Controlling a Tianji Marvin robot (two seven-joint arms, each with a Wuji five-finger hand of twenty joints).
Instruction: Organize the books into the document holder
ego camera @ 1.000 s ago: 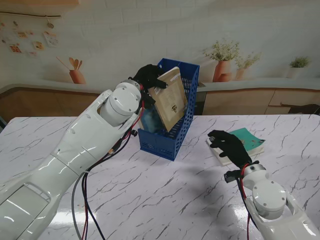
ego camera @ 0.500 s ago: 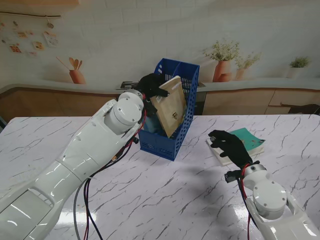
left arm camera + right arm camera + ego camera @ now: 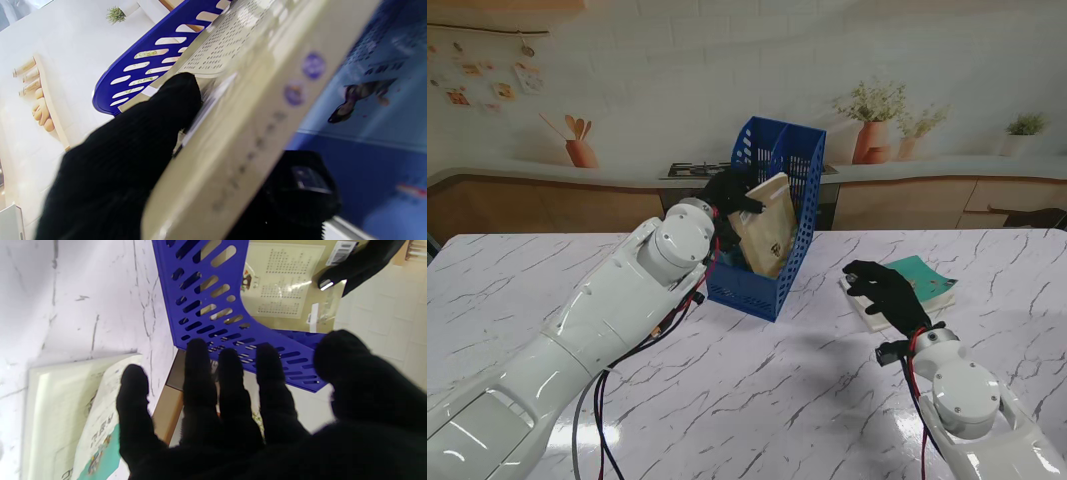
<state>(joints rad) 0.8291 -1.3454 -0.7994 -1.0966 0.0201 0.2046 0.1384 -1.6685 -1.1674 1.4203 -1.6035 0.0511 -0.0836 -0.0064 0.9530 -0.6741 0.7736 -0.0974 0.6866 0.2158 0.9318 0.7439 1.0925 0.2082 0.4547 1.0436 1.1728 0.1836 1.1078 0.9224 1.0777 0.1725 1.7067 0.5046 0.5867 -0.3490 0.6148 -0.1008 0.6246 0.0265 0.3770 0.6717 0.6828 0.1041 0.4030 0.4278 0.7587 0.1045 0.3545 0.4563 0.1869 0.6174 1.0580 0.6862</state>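
My left fingers (image 3: 173, 100) pinch the tan book (image 3: 767, 232), tilted and partly inside the blue holder (image 3: 762, 285) — my right fingers (image 3: 867, 278) hang spread, holding nothing, over the teal book (image 3: 924, 280) on the worktop (image 3: 757, 390) — it remains.

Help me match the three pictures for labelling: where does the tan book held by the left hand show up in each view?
Stand view: the tan book leans inside the blue document holder, gripped by the left hand.
Left wrist view: the tan book runs across the middle, between the black fingers.
Right wrist view: the tan book shows behind the holder's slotted wall.
Shared landmark: the blue document holder.
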